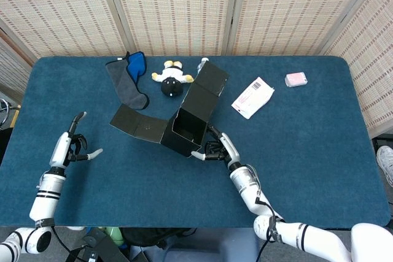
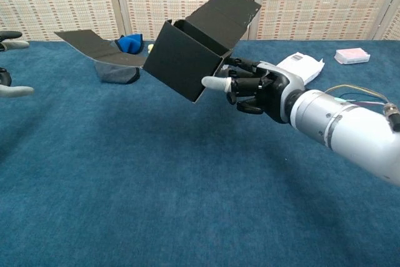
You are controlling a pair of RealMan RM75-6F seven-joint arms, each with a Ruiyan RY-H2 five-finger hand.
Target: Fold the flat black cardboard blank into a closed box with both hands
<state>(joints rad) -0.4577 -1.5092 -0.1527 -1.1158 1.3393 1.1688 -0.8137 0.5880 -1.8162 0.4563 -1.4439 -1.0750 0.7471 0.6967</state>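
While the black box (image 1: 187,128) is held clear of the desk (image 1: 319,151), it is gripped at its right side by the right hand (image 2: 259,85), whose fingers (image 2: 240,84) are curled against the box wall with the thumb laid along the near edge. The box is tilted, its open mouth seen from above in the head view, and its body is only partly folded. One long flap (image 1: 138,124) is stretched out to the robot's left, and the lid panel (image 2: 231,7) is raised up and back toward the right.

The left hand (image 1: 69,147) is kept well apart from the box, near the desk's left edge. Its fingers are spread and nothing is held in them; in the chest view only two fingertips (image 2: 14,90) are caught at the frame's left border.

The desk is covered by a dark blue cloth. Along its far side a grey and blue cloth (image 1: 128,78) is laid, with a small plush toy (image 1: 171,78) just beside it. A water bottle (image 1: 202,64) is mostly hidden behind the raised lid panel. Farther right a white packet (image 1: 252,97) is seen, and beyond it a small pink box (image 1: 295,79) near the far right corner. Behind the desk woven screen panels (image 1: 184,10) are set.
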